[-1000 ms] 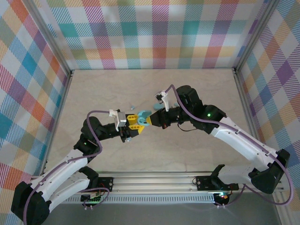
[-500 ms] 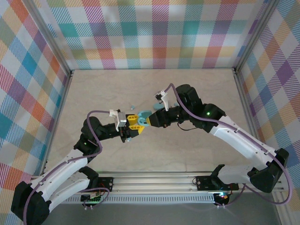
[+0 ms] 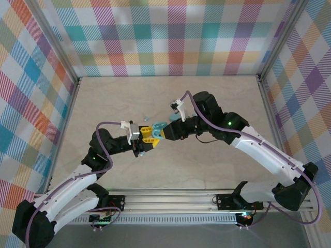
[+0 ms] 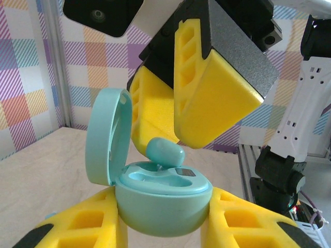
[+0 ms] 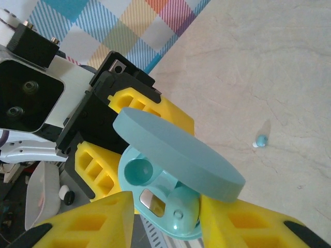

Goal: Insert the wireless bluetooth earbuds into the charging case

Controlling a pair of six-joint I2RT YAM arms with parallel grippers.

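Observation:
The teal charging case (image 4: 163, 199) is held up above the table with its lid (image 4: 106, 137) swung open; my left gripper (image 4: 163, 225) is shut on its body. One earbud (image 4: 165, 152) sits in the case's right socket (image 5: 183, 209), and the socket beside it (image 5: 137, 171) is empty. My right gripper (image 5: 165, 206) hangs over the case with its yellow fingers (image 4: 212, 103) open on either side of that earbud, a gap showing on one side. From above, both grippers meet at the case (image 3: 159, 126) mid-table. A second earbud (image 5: 261, 140) lies loose on the table (image 3: 146, 118).
The beige tabletop (image 3: 217, 98) is ringed by checked walls with aluminium posts (image 3: 64, 57). A rail (image 3: 170, 199) with both arm bases runs along the near edge. The loose earbud lies just behind the left gripper.
My right gripper's jaws have parted, leaving the earbud resting in the case. The left gripper has kept still, holding the case.

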